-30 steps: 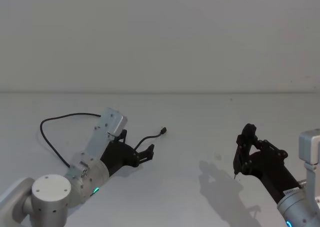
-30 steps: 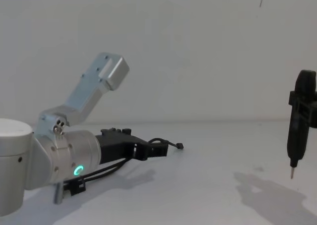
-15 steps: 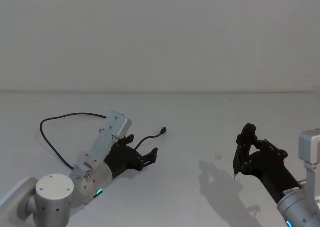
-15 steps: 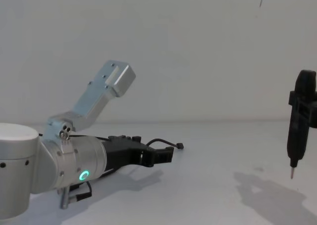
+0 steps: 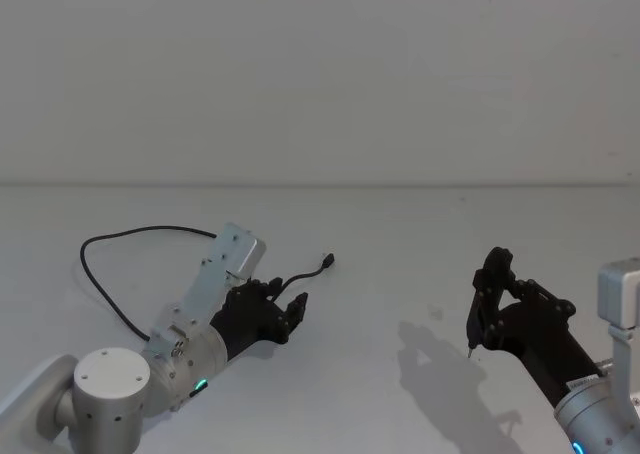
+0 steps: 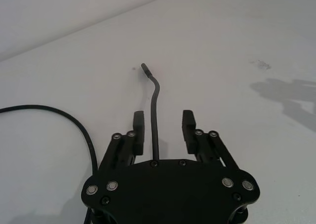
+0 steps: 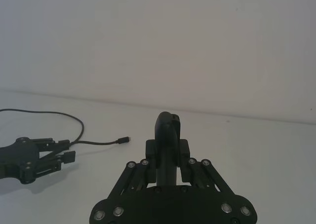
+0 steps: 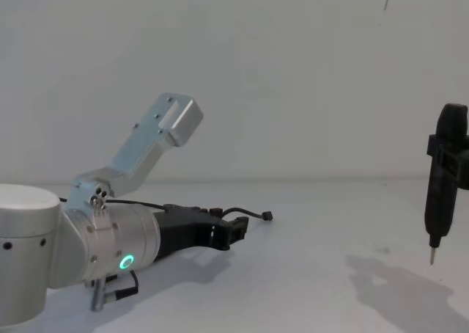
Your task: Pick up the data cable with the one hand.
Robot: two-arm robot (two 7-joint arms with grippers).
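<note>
because the data cable [image 6: 154, 105] lies flat on the table [image 6: 237, 36], the left gripper [image 6: 163, 123] sits low over it, fingers [image 6: 138, 132] part open, straddling the cord near its plug end, nothing pinched yet; the right gripper [image 5: 490, 284] hangs parked, well apart.

- Tabletop [image 5: 400, 224]: plain white and matte, running back to a white wall.
- Cable [image 5: 140, 231]: thin and black, lying on the tabletop's left part in a loose open loop, with one small plug [image 5: 328, 262] resting nearer the middle.
</note>
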